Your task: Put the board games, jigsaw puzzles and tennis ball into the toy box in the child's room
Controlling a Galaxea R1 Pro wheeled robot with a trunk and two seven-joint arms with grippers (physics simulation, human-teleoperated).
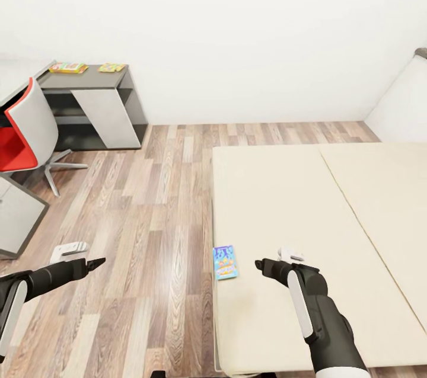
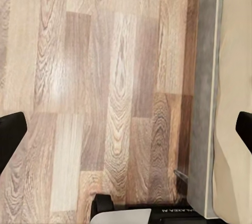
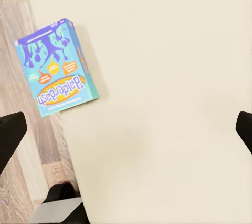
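The scene is bright and evenly lit with no visible lamp or window, and the white wall washes out almost to pure white above the bed, whose beige mattress shows hardly any shading. Shadows are soft: a faint one hugs the board game on the mattress, and darker ones sit under the desk and chair. Pale sheen streaks the floor planks beside the bed, and all renders look slightly soft, with smeared wood grain.
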